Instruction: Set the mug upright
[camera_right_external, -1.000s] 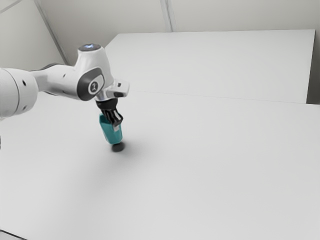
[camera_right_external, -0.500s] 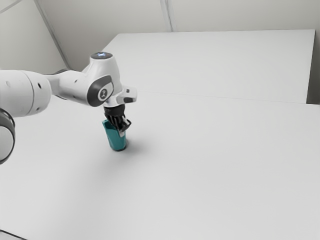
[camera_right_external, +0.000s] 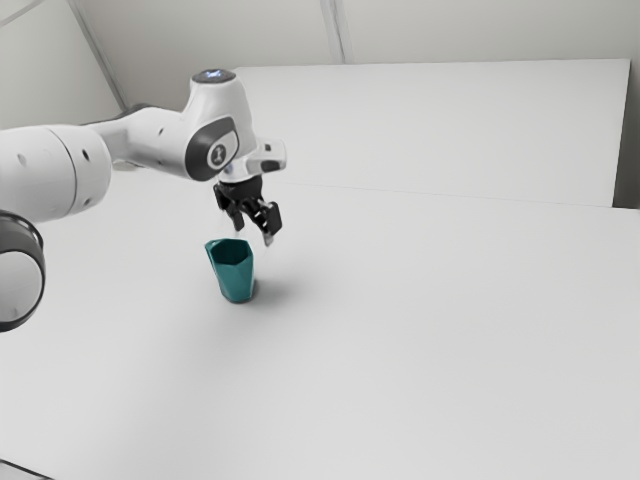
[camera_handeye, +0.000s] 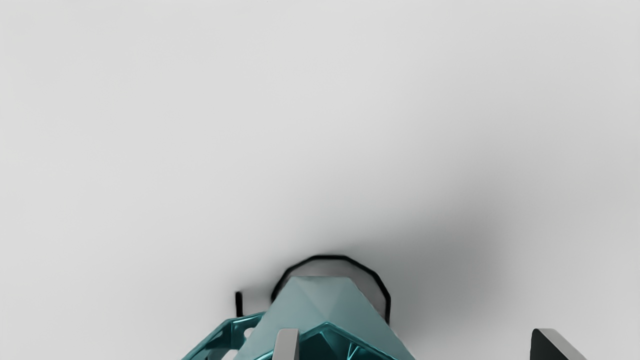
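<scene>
Your gripper (camera_right_external: 253, 236) had risen off the mug (camera_right_external: 235, 275) since half a second before, when it was down at the rim; the mug had kept its place. Its fingers (camera_handeye: 286, 345) stood wide and held nothing, one over the mug's edge, the other well out to the far side of it. You had the mug just below the fingertips, upright on the table (camera_right_external: 400, 340), mouth up. That looked like the set-down made and the release in hand. What your next move called for, I judged, was a straight lift away, with care that the finger above the edge didn't snag the mouth or the handle (camera_handeye: 222, 337) and tip it over again. The mug was teal, glossy and faceted, hollow inside, narrower toward the foot, its handle on the exterior view's left. Beyond it, farther from your fingers, a soft shadow (camera_handeye: 450, 235) spread over the pale table.
</scene>
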